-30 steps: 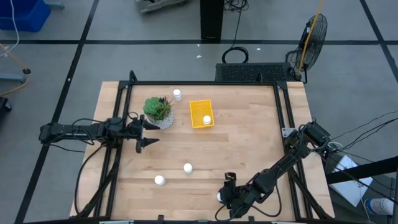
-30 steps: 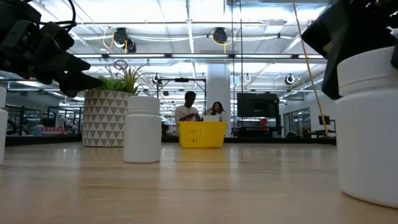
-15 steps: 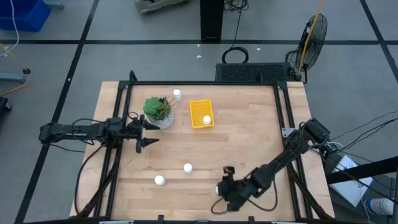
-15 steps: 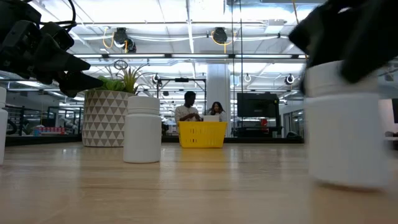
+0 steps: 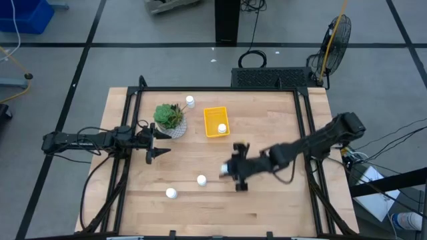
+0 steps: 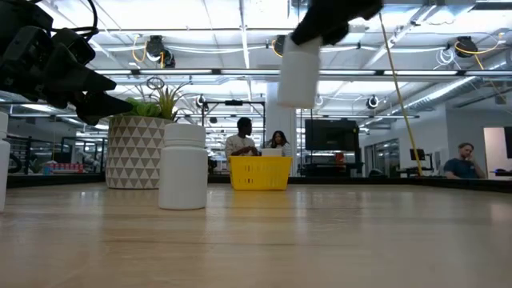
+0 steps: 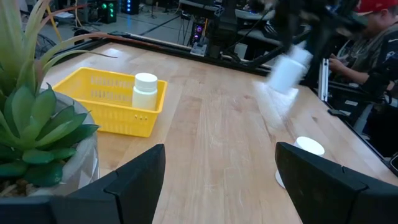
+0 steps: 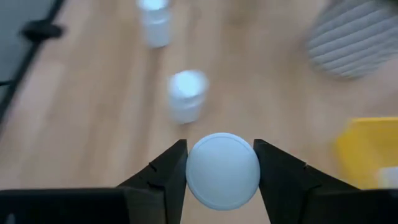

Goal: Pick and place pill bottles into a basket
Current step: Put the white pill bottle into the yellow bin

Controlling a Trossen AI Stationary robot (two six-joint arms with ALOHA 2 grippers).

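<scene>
My right gripper (image 5: 228, 170) is above the table's middle, shut on a white pill bottle (image 6: 299, 76) that hangs clear of the wood. The yellow basket (image 5: 213, 117) lies beyond it toward the far edge, and one bottle (image 5: 222, 128) stands inside. Two more bottles (image 5: 201, 179) (image 5: 171, 193) stand on their bases on the table nearer the front. Another bottle (image 5: 190, 101) stands behind the plant. My left gripper (image 5: 159, 142) waits open at the table's left, beside the plant. My right gripper pinches the bottle's upper end between its two fingers (image 8: 168, 177), one on each side of the round cap (image 8: 196, 169). The fingers slant down from the table's right. The bottle hangs below them, nearly upright and lifted clear of the table.
A green succulent in a patterned pot (image 5: 170, 120) stands left of the basket, close to my left gripper. Black frame rails (image 5: 303, 120) run along the table's sides. People sit in the room beyond the far edge (image 6: 244, 138).
My right gripper has risen from the table's near edge and swung toward the far edge and the basket. The pill bottle stood on the wood a second ago and now hangs high above the table.
</scene>
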